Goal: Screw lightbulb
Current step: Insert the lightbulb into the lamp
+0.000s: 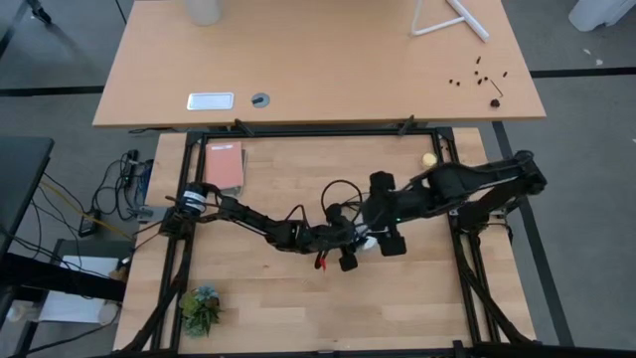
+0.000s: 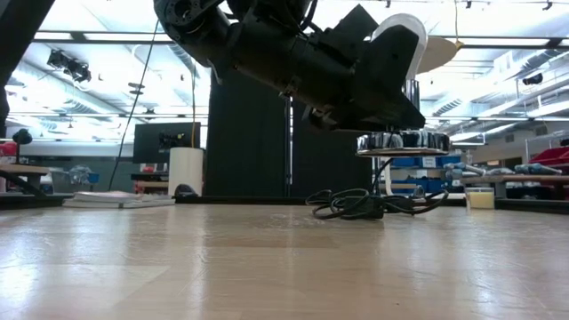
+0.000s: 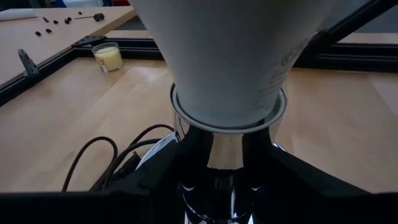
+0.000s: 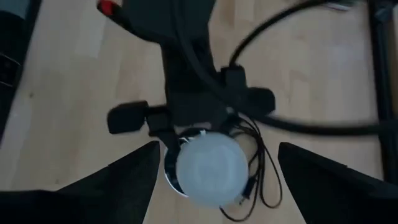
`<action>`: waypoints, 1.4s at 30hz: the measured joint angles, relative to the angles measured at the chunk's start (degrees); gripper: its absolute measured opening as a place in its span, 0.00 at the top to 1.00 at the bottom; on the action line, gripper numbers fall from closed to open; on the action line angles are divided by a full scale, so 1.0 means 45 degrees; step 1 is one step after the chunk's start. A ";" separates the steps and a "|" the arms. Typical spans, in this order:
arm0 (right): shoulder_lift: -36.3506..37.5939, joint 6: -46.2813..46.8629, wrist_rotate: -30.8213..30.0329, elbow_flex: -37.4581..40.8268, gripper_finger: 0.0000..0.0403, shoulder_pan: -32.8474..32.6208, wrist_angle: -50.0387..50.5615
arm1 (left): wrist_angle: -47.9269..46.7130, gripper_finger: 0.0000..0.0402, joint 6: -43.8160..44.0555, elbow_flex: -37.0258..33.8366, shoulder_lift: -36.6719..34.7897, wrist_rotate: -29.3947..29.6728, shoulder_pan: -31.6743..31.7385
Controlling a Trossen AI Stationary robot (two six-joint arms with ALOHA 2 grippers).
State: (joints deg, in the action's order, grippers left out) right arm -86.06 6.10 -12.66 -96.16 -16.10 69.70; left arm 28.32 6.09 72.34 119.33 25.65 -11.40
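One lightbulb [image 4: 210, 167], one socket [image 3: 224, 155], two tools.

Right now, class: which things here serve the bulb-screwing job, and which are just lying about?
Job:
lightbulb
silver socket with black cord
left claw, gripping the socket
right claw, open above the bulb

Lying about:
red book
yellow candle
small plant

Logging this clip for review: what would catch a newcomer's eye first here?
The two dark arms meeting mid-table over a white lightbulb seated in a shiny silver socket. The left end effector grips the socket; the right end effector hangs open above the bulb. A black cord coils beside it.
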 joint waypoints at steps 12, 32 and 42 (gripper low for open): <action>0.3473 0.0951 -0.0306 0.5346 0.17 -0.0098 -0.1817 | 0.0000 0.52 0.0039 0.0000 0.0000 -0.0005 -0.0160; 0.4794 -0.0353 0.0621 1.0146 0.17 0.0031 -0.8850 | -0.0425 0.52 0.0126 0.0000 -0.0008 -0.0159 -0.0160; 0.4789 0.0087 0.0786 1.0146 0.17 0.0204 -0.8143 | -0.2335 0.52 0.0377 -0.0005 -0.0010 0.1518 -0.0077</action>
State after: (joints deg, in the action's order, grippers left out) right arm -64.51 6.49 -9.13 -50.50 -15.18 33.06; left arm 17.81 7.79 72.31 119.28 32.48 -11.75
